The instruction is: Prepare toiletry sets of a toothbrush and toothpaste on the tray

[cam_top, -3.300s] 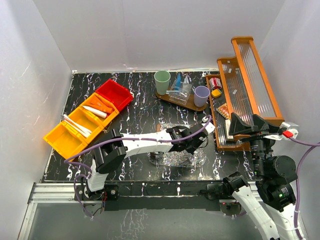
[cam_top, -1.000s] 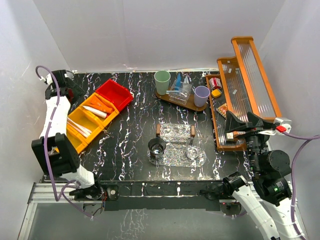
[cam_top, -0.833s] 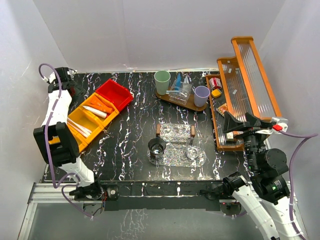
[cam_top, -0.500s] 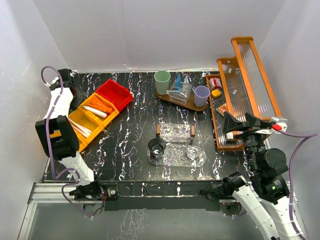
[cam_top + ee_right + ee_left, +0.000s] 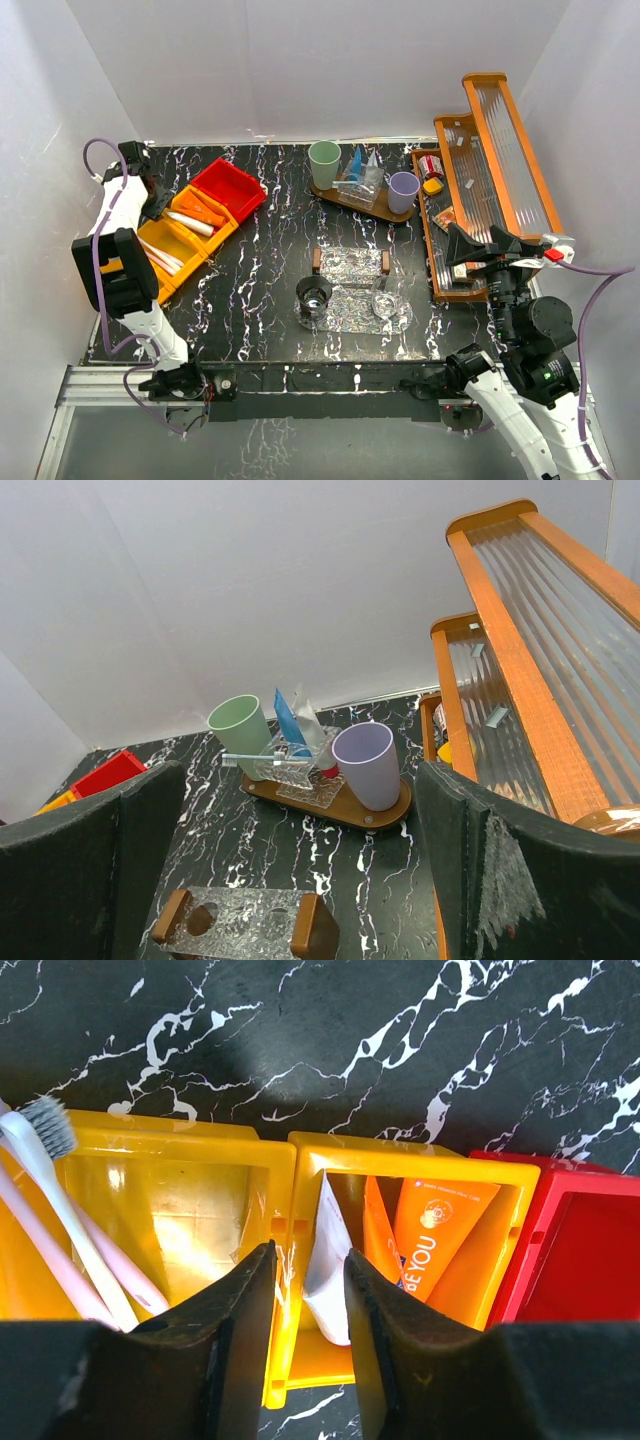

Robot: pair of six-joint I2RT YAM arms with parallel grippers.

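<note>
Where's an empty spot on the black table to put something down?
The widest bare patch of table lies between the coloured bins and the glass tray. It's crowded around the wooden tray at the back and the rack on the right.

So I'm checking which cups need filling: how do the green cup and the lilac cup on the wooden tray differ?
Colour: the green cup is pale green, the lilac cup pale purple. Place: the green cup stands at the left end of the wooden tray, nearer the back wall; the lilac cup at its right end, nearer the arms. Both are upright, mouths up, with no toothbrush or tube visible inside.
</note>
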